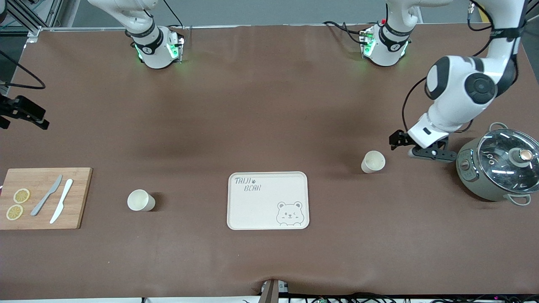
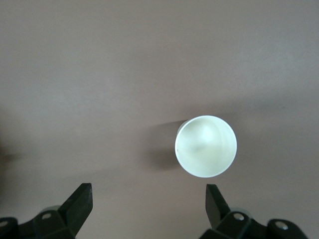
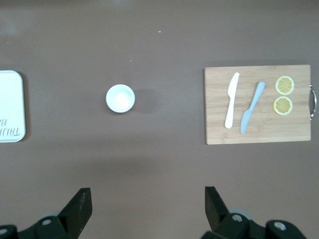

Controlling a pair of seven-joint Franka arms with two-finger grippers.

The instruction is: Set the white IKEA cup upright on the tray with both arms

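Two white cups stand upright on the brown table, one toward the left arm's end and one toward the right arm's end. The cream bear tray lies between them with nothing on it. My left gripper is open and empty, low over the table beside the first cup, between it and the pot. That cup lies just outside the open left gripper. My right gripper is open and empty, high over the table. Its view shows the second cup and the tray's edge. The right gripper is at the left edge of the front view.
A grey pot with a glass lid stands at the left arm's end, close to the left gripper. A wooden cutting board with two knives and two lemon slices lies at the right arm's end; it also shows in the right wrist view.
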